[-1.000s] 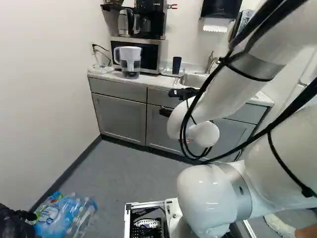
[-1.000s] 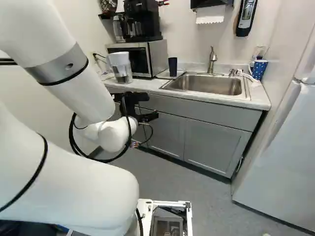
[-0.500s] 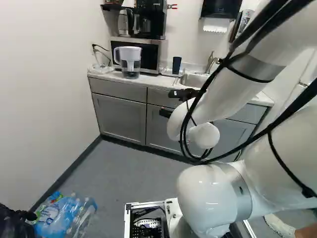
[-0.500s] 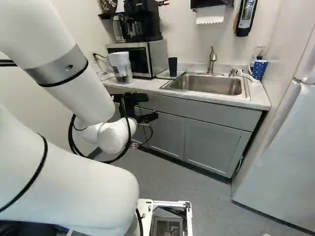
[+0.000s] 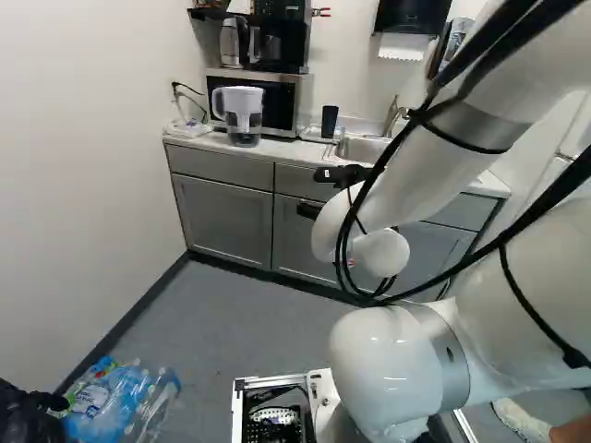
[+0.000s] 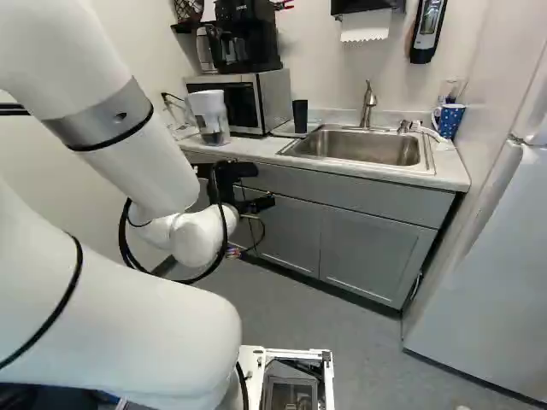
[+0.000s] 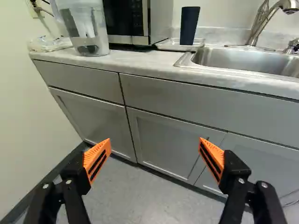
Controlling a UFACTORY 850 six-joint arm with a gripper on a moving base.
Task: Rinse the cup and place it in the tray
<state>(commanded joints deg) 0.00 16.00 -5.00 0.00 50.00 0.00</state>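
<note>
plainly upright cup (image 7: 188,26), axis vertical

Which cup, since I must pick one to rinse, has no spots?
The dark cup, upright in the tray between microwave and sink; the mug at the sink's other end is blue with white spots.

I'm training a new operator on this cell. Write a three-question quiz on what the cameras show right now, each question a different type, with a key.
1. True or false: the gripper is open, its two fingers standing apart.

2. The water pitcher stands on:
A) the counter
B) a shelf
C) the floor

3. Fill in: in the wrist view, the dark cup stands between the microwave and the ____.

Key: 1 true; 2 A; 3 sink.
</note>
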